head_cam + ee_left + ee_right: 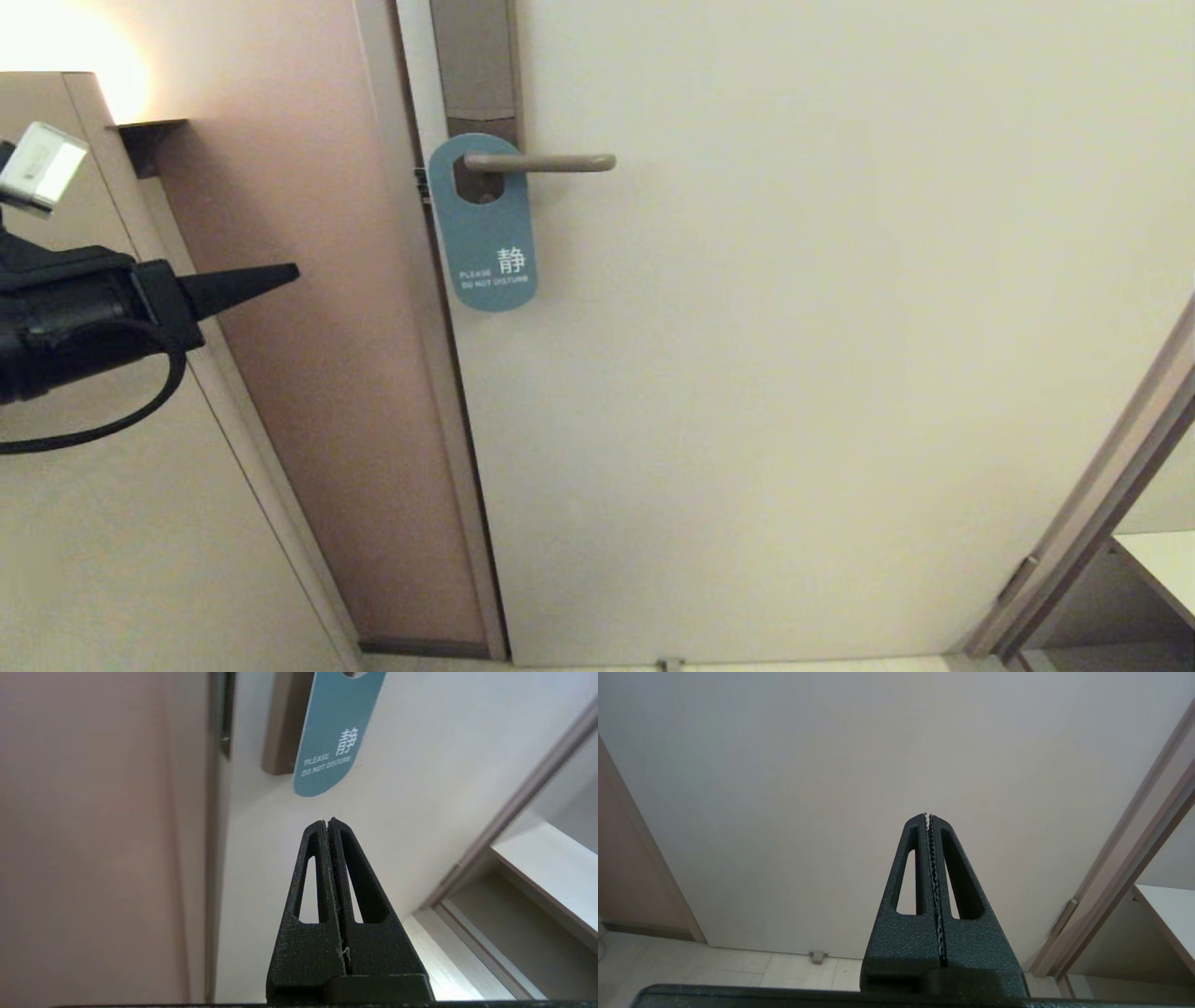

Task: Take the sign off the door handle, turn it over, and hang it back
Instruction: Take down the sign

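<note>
Left wrist view: left gripper [328,822], two matte black, grainy tapered fingers with slotted cut-outs, clenched on nothing, pointing at the sign [334,742] well apart from it; flat blue card with rounded end, white "PLEASE DO NOT DISTURB" lettering, hung by its oval hole on the door handle [541,162], a slim beige lever on the smooth cream door [840,373]; right wrist view: right gripper [928,815], serrated pads pressed together, facing the bare door.

Pale tiled floor [738,966] (small grey door stop [816,956] on it)
</note>
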Robot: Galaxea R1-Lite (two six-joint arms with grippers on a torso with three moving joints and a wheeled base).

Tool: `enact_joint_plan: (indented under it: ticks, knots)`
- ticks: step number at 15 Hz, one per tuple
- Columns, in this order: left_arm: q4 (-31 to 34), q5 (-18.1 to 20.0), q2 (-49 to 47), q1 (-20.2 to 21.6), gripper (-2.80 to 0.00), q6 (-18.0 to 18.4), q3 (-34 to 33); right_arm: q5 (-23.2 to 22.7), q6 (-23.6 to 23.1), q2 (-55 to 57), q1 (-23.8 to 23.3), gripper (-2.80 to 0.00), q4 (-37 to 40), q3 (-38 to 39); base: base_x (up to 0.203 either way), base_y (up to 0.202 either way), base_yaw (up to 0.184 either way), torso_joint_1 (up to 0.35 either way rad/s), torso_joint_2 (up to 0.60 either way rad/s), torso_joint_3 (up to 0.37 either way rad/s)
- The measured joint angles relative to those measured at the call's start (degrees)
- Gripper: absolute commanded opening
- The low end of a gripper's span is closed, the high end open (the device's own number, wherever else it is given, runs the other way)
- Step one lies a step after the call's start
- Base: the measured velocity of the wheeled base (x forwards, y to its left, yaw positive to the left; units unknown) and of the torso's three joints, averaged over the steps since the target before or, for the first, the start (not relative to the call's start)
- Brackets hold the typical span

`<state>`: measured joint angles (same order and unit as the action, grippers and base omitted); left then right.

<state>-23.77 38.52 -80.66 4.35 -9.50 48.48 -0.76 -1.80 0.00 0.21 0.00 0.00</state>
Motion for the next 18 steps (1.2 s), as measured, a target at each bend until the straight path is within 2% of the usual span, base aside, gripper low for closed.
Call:
enact_joint_plan:
  ticks: [4,8,11,14,15,18]
  knots:
    - [-5.70,0.31,-6.32,-2.69,-2.80,0.10,0.64,0.03,0.00,0.00,0.01,-2.80,0.01,0.00,0.000,0.000,0.000,0.000,0.00,0.000]
    - [-10.42,0.49,-12.97,-4.45,-2.80,-0.04,4.14,0.00,-0.01,0.00,0.01,-2.80,0.02,0.00,0.000,0.000,0.000,0.000,0.00,0.000]
    - [-11.62,2.36,-16.35,-5.34,-2.80,-0.06,5.90,0.03,-0.02,0.00,0.04,-2.80,0.00,0.00,0.000,0.000,0.000,0.000,0.00,0.000]
    - [-13.10,2.68,-18.34,-5.73,-2.80,-0.04,6.17,0.00,0.00,0.00,0.00,-2.80,0.00,0.00,0.000,0.000,0.000,0.000,0.00,0.000]
    - [-13.66,2.98,-18.86,-5.82,0.00,-0.06,6.17,0.00,0.00,0.00,0.00,-2.80,0.00,0.00,0.000,0.000,0.000,0.000,0.00,0.000]
    - [-14.18,3.26,-20.09,-6.14,0.00,-0.01,6.52,0.02,-0.02,0.00,0.01,-2.80,0.00,0.00,0.000,0.000,0.000,0.000,0.00,0.000]
